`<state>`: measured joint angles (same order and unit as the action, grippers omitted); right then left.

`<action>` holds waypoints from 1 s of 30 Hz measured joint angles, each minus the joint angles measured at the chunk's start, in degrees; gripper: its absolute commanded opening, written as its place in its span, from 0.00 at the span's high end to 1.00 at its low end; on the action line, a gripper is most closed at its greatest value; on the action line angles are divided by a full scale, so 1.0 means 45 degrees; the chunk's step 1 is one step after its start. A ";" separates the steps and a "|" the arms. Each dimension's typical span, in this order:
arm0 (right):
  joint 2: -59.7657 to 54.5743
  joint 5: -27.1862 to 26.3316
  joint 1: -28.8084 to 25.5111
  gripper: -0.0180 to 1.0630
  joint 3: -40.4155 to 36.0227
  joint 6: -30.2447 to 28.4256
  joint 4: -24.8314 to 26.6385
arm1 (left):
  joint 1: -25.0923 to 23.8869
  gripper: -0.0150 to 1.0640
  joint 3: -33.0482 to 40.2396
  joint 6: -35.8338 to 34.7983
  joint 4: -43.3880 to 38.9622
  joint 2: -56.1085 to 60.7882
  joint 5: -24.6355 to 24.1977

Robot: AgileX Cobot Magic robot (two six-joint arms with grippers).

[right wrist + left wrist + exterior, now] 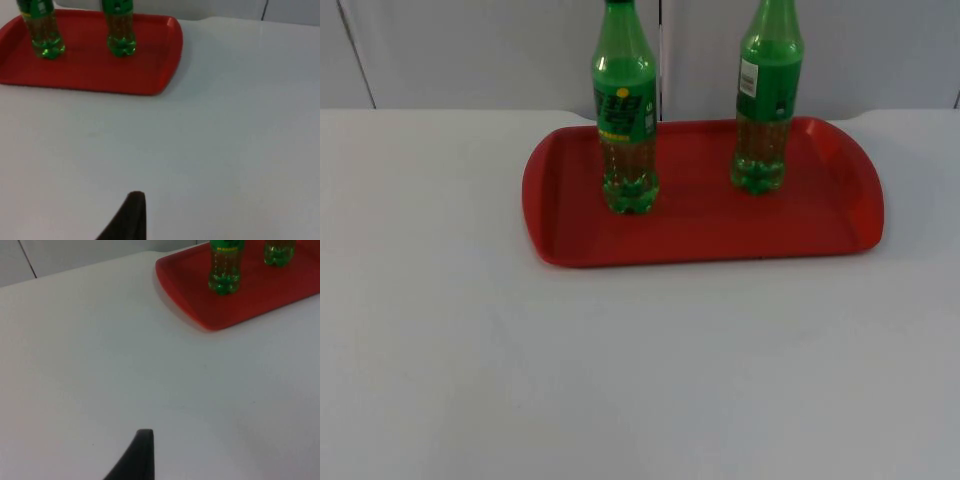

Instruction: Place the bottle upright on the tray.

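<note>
Two green bottles stand upright on a red tray (700, 228) at the back of the table. The left bottle (625, 110) carries a green and yellow label, and the right bottle (766, 100) has a white label patch. From the left wrist I see the tray (250, 305) with the labelled bottle (224, 270) and the other bottle (280, 252) behind it. My left gripper (142, 460) hangs over bare table, well short of the tray. My right gripper (131, 220) also waits over bare table, far from the tray (90, 70) and its bottles (119, 27) (42, 30).
The white table top (620, 380) stretches wide in front of the tray. A grey partition wall (470, 50) closes off the back edge just behind the bottles.
</note>
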<state>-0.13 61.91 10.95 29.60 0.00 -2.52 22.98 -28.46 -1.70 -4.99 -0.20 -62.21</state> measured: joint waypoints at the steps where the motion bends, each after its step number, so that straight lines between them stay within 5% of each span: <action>1: 0.0000 0.0000 0.0000 0.01 0.0000 0.0000 0.0000 | 0.0000 0.01 0.0000 0.0000 0.0000 0.0000 0.0000; 12: 0.0000 0.0000 -0.1649 0.01 0.0000 0.0000 0.0000 | 0.0000 0.01 0.0000 0.0000 0.0000 0.0000 0.0000; 30: 0.0000 0.0000 -0.1828 0.01 0.0000 0.0000 0.0000 | 0.0000 0.01 0.0000 0.0000 0.0000 0.0000 0.0000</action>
<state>-0.13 61.91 2.72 29.60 0.00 -2.52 22.98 -28.46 -1.70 -4.99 -0.20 -62.21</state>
